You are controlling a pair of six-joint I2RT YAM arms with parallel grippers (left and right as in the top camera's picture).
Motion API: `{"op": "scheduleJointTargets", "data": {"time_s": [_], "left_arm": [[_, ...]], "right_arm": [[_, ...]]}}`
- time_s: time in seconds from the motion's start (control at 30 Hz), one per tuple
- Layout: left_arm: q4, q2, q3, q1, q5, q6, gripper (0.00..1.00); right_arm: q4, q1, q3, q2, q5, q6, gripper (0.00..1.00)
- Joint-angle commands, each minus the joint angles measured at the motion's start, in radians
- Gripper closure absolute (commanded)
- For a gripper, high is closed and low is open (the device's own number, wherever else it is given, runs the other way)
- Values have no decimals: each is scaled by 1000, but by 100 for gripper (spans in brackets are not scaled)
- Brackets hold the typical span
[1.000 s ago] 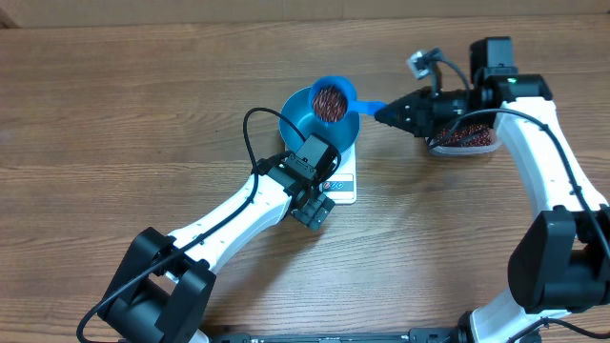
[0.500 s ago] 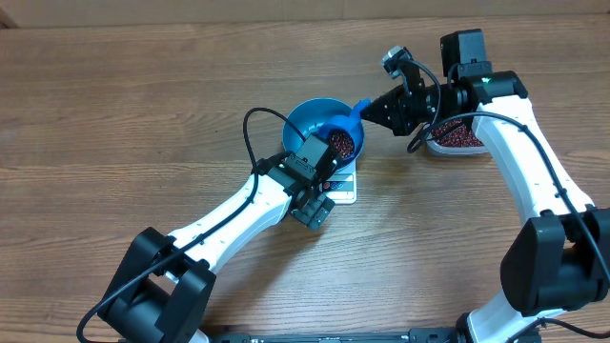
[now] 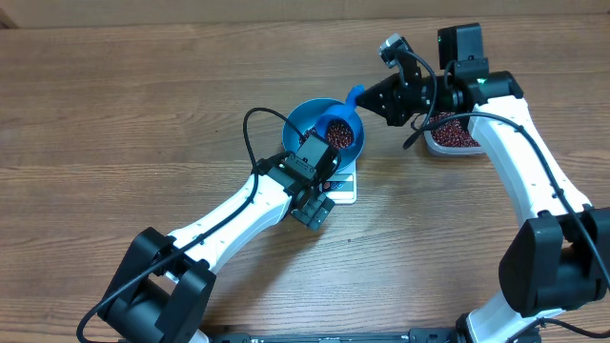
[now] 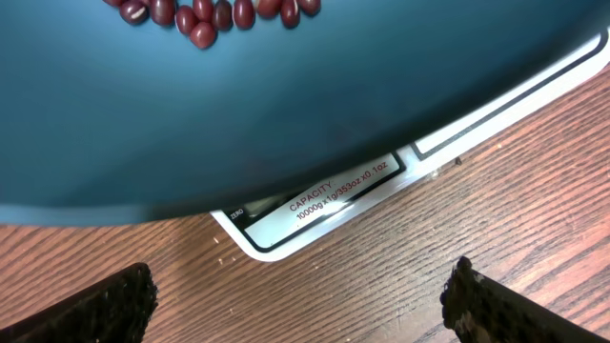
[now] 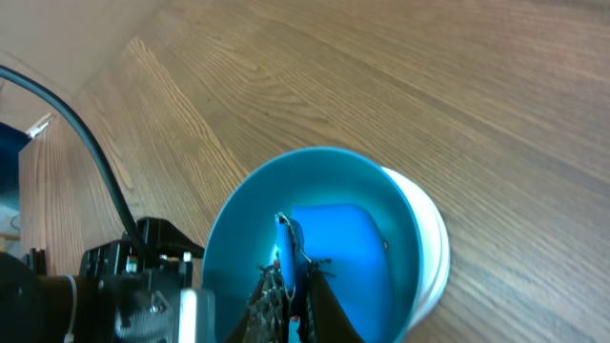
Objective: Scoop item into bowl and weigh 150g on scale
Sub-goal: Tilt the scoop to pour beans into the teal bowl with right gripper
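Overhead view showed the right gripper (image 3: 370, 98) clenched on the handle of the blue scoop (image 3: 334, 127), which was tipped inside the bowl (image 3: 301, 122). The left gripper (image 4: 300, 278) hung released, holding nothing, just beside the bowl. The beans (image 3: 341, 142) lay in a loose heap inside the bowl, which sat on the scale (image 3: 343, 189). More beans filled the clear tub (image 3: 456, 136), near the bowl on the right arm's side.

Beans: small, hard, glossy ovals. Judged light, free-flowing and prone to roll; move by scoop, not by pinching.

Bowl: smooth, apparently rigid, round and deep. Take hold at the rim.

Scale: flat, white, square-ish.
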Motion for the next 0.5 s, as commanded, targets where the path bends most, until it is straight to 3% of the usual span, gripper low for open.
{"op": "scheduleJointTargets", "data": {"time_s": [0.0,0.47], "left_arm": [[3,8,-2,-6,-9,19,0],[3,8,-2,-6,-9,19,1]], "right_arm": [[39,21,35,-3,-24,2,96],[-4,38,22,-3,12,2,96]]}}
